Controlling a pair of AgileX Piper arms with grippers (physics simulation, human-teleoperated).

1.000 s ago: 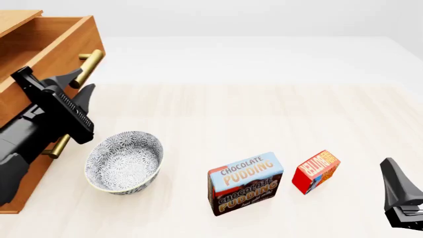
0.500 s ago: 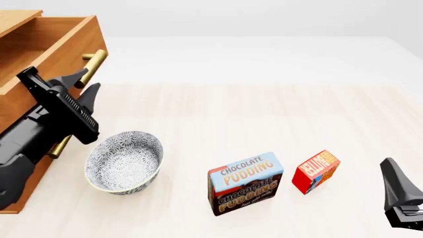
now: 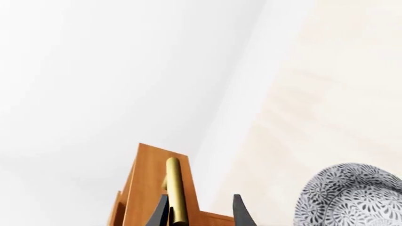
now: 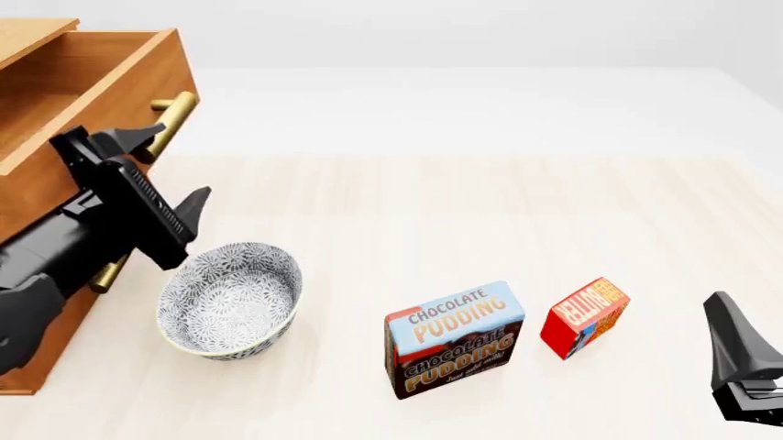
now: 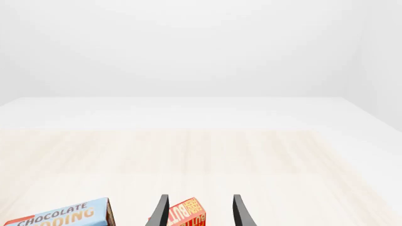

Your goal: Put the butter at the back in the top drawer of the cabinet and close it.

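Brass handle [image 4: 168, 121] of the top drawer [image 4: 92, 87], pulled out of the cabinet [image 4: 37, 302] at the desk's left edge. Left gripper [image 4: 159, 179] beside it, jaws apart, empty. Butter [image 4: 585, 316] near the front edge, right of the pudding box [image 4: 456, 337]. Right gripper [image 5: 197, 212]: jaws parted, empty, butter in line between its fingers.

White "BUTTER" lettering running sideways on the small red butter box [image 4: 585, 317], "CHOCOLATE PUDDING" on the top of the larger pudding box [image 4: 456, 338] just left of it, "CHOCOLATE PUDDING" again on that box's front, smaller line beneath reading "Just add milk!"
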